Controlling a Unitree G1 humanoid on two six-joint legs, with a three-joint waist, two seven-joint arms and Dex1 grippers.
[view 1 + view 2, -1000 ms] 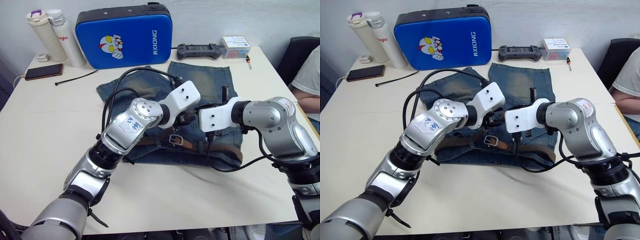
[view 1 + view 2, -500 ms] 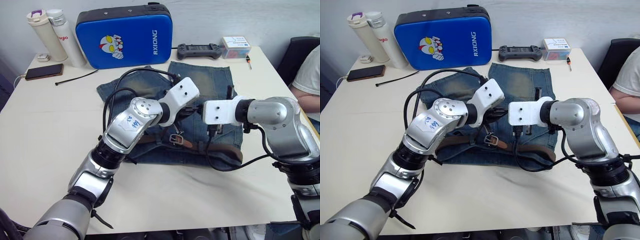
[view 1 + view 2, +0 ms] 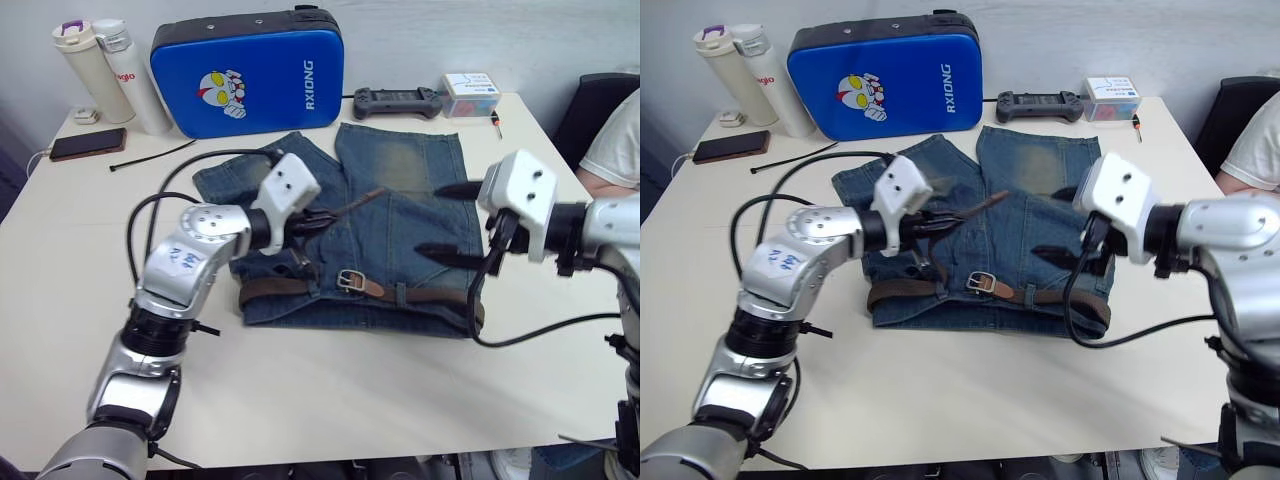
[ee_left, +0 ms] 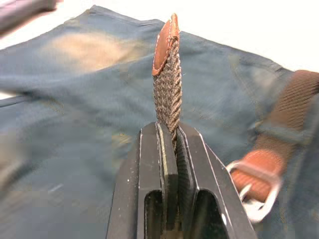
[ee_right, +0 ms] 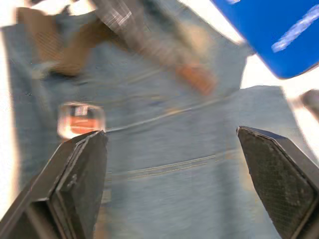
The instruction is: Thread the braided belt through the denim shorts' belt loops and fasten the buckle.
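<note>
**Left gripper clamps the belt's free end above the shorts; right gripper hangs spread over the right leg**

The denim shorts (image 3: 400, 215) lie flat on the white table (image 3: 330, 390), waistband toward the robot, legs pointing at the bright blue case (image 3: 250, 70). The braided belt (image 3: 430, 296) runs along the waistband, passing under several belt loops (image 3: 400, 294), and its silver buckle (image 3: 349, 281) sits near the middle of the waistband with a tan leather piece beside it.

The left arm reaches in from the robot's left with the elbow bent, forearm angled across the shorts' left leg. The left gripper (image 3: 312, 224) has its two black fingers pressed together on the belt's free end; in the left wrist view the woven strap rises from between the fingers and ends in the tan leather tip (image 4: 167, 40). That end is lifted off the denim, slanting up toward the middle of the shorts.

The right arm comes in from the robot's right, wrist held level above the right edge of the shorts. The right gripper (image 3: 455, 222) has its fingers wide apart with nothing between them, one finger (image 3: 462, 189) above the other, both pointing toward the left gripper and well apart from it
</note>
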